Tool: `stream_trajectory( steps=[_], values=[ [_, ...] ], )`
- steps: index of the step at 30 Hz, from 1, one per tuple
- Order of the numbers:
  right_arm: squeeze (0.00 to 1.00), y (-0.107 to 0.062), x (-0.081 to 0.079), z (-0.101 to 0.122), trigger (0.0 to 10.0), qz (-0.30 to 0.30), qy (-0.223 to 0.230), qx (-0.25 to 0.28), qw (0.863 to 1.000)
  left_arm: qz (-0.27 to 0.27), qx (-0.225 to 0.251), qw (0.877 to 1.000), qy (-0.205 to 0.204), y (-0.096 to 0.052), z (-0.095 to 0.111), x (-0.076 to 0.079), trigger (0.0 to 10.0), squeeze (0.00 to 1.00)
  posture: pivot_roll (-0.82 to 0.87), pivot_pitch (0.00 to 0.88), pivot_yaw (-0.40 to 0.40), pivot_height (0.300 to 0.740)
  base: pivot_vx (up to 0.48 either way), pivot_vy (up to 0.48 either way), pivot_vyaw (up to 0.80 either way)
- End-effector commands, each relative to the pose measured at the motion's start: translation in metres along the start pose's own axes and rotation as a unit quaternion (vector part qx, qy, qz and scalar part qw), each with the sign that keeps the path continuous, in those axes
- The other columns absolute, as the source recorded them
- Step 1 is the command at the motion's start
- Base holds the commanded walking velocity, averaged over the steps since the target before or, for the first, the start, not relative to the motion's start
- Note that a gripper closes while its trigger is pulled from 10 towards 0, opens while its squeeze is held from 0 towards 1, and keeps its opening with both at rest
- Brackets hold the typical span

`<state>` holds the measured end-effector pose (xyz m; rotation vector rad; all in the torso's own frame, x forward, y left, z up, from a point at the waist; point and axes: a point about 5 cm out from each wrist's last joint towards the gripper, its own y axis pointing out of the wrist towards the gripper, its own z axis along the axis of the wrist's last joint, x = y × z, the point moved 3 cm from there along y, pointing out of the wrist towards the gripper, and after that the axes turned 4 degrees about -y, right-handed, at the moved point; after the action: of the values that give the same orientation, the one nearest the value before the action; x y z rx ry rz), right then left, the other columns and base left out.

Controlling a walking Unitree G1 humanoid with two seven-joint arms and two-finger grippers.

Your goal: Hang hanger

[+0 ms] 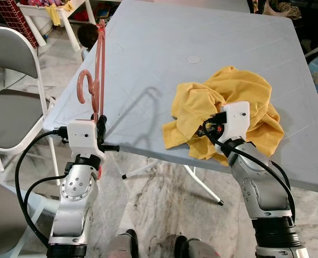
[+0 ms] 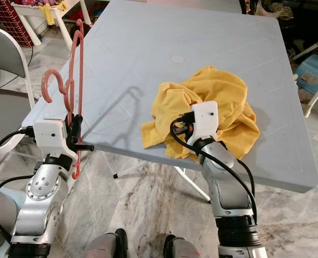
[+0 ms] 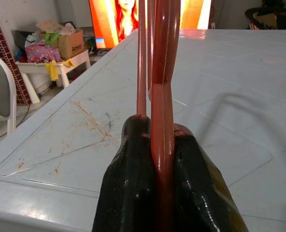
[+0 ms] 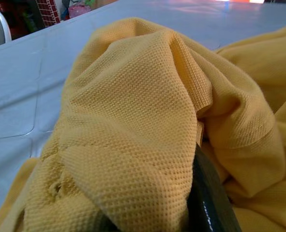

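1. Over at the near left corner of the pale blue-grey plastic table (image 1: 148,59), the left gripper (image 3: 164,159) has its two black fingers (image 3: 133,183) clamped together on a salmon-pink plastic clothes hanger (image 1: 97,64).
2. That hanger stands nearly upright above the table's left edge, its curled hook (image 2: 52,85) on the left side and its long frame reaching away toward the far end.
3. On the right, the right gripper (image 1: 215,128) is pushed into a crumpled mustard-yellow knit shirt (image 1: 239,102) heaped on the table's near right part.
4. Cloth drapes over one black finger (image 4: 208,203); I cannot tell whether those fingers are apart or together.
5. Hanger and shirt sit well apart.
6. A grey folding chair (image 1: 11,102) stands left of the table on the marble floor (image 1: 159,215).
7. A bright orange screen (image 3: 113,19) glows beyond the far end.
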<state>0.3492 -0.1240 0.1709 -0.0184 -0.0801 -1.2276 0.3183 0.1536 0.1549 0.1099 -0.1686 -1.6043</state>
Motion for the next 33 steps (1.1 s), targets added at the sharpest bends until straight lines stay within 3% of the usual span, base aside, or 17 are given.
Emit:
stream_trajectory(
  steps=[1, 2, 5, 6, 7, 8, 9, 15, 19, 21, 24, 26, 33],
  values=[
    [0.86, -0.002, -0.003, 0.006, 9.5, 0.016, -0.005, 0.008, 1.000, -0.003, -0.034, 0.999, -0.002, -0.002, -0.015, -0.001, 10.0, 0.00, -0.06, 0.171, 0.013, 0.740, 0.000, 0.000, 0.00],
    [0.00, -0.004, -0.007, 0.005, 0.0, 0.035, -0.006, 0.006, 0.999, -0.002, -0.034, 0.999, -0.002, -0.002, -0.015, 0.000, 10.0, 0.00, -0.06, 0.169, 0.013, 0.740, 0.000, 0.000, 0.00],
    [0.00, -0.003, -0.005, 0.009, 0.0, 0.032, -0.004, 0.009, 0.999, -0.002, -0.033, 0.999, -0.002, -0.002, -0.015, 0.000, 10.0, 0.00, -0.06, 0.169, 0.011, 0.740, 0.000, 0.000, 0.00],
    [0.00, -0.003, -0.005, 0.009, 0.1, 0.033, -0.011, 0.007, 0.999, -0.002, -0.033, 0.999, -0.002, -0.002, -0.015, 0.000, 10.0, 0.00, -0.06, 0.169, 0.011, 0.740, 0.000, 0.000, 0.00],
    [0.00, -0.003, -0.004, 0.010, 7.1, 0.034, -0.026, 0.005, 0.999, -0.002, -0.033, 0.999, -0.002, -0.002, -0.015, 0.000, 10.0, 0.00, -0.06, 0.169, 0.009, 0.740, 0.000, 0.000, 0.00],
    [0.00, -0.003, -0.003, 0.011, 7.1, 0.035, -0.036, 0.004, 0.999, -0.002, -0.033, 0.999, -0.002, -0.002, -0.015, 0.000, 10.0, 0.00, -0.06, 0.169, 0.009, 0.740, 0.000, 0.000, 0.00],
    [0.00, -0.002, 0.001, 0.020, 10.0, 0.037, -0.084, 0.019, 0.996, -0.001, -0.033, 0.999, -0.002, -0.002, -0.015, -0.001, 10.0, 0.00, -0.05, 0.170, 0.010, 0.740, 0.000, 0.000, 0.00],
    [0.00, 0.000, 0.026, 0.055, 10.0, -0.015, -0.182, 0.065, 0.981, -0.002, -0.033, 0.999, -0.001, -0.002, -0.015, -0.001, 10.0, 0.00, -0.06, 0.172, 0.014, 0.740, 0.000, 0.000, 0.00],
    [0.00, -0.001, 0.042, 0.064, 10.0, -0.061, -0.196, 0.078, 0.976, -0.002, -0.033, 0.999, -0.001, -0.002, -0.015, -0.001, 10.0, 0.00, -0.06, 0.172, 0.014, 0.740, 0.000, 0.000, 0.00],
    [0.00, -0.002, 0.058, 0.061, 10.0, -0.106, -0.204, 0.059, 0.971, -0.002, -0.033, 0.999, -0.001, -0.002, -0.015, 0.000, 10.0, 0.00, -0.06, 0.172, 0.014, 0.740, 0.000, 0.000, 0.00],
    [0.00, -0.004, 0.068, 0.053, 10.0, -0.131, -0.215, 0.035, 0.967, -0.003, -0.033, 0.999, -0.002, -0.001, -0.015, 0.000, 10.0, 0.00, -0.06, 0.173, 0.013, 0.740, 0.000, 0.000, 0.00],
    [0.00, -0.006, 0.078, 0.045, 10.0, -0.155, -0.247, 0.009, 0.957, -0.002, -0.033, 0.999, -0.001, -0.001, -0.015, 0.000, 10.0, 0.00, -0.06, 0.174, 0.013, 0.740, 0.000, 0.000, 0.00],
    [0.00, -0.012, 0.096, 0.027, 10.0, -0.193, -0.271, -0.045, 0.942, -0.002, -0.033, 0.999, -0.001, -0.002, -0.015, -0.001, 10.0, 0.00, -0.05, 0.173, 0.013, 0.740, 0.000, 0.000, 0.00]
  ],
)
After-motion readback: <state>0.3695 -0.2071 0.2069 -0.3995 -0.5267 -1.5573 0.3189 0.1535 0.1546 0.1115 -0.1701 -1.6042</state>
